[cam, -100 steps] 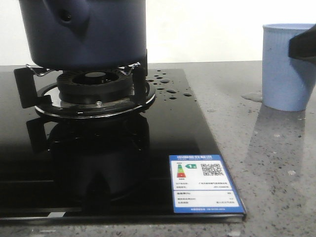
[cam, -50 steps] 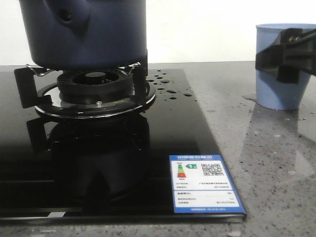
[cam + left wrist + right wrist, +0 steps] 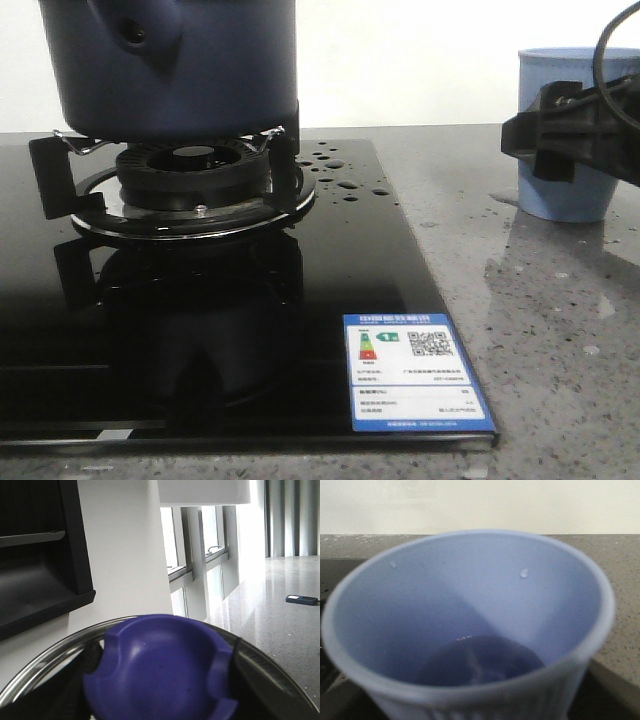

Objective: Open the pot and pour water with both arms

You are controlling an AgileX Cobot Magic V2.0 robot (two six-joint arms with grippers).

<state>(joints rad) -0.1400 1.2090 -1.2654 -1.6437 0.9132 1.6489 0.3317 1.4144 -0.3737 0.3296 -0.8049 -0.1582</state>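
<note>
The dark navy pot (image 3: pixel 170 65) stands on the gas burner (image 3: pixel 190 175) at the far left; its top is cut off by the frame. My left gripper (image 3: pixel 160 692) is shut on the blue knob (image 3: pixel 160 655) of a metal-rimmed lid (image 3: pixel 40 667), held up against a wall and windows; it is outside the front view. My right gripper (image 3: pixel 560 135) stands round the light blue ribbed cup (image 3: pixel 565 195) on the counter at the right. A little water (image 3: pixel 480 662) lies in the cup's bottom. Drops (image 3: pixel 340 175) dot the hob.
The black glass hob (image 3: pixel 300 330) fills the left and middle, with a blue energy label (image 3: pixel 415 375) at its front right corner. A thin puddle (image 3: pixel 503 197) lies on the speckled grey counter (image 3: pixel 560 330) beside the cup.
My right gripper has come in from the right and moved left round the cup. The cup shifted slightly left early on. The pot has not moved.
</note>
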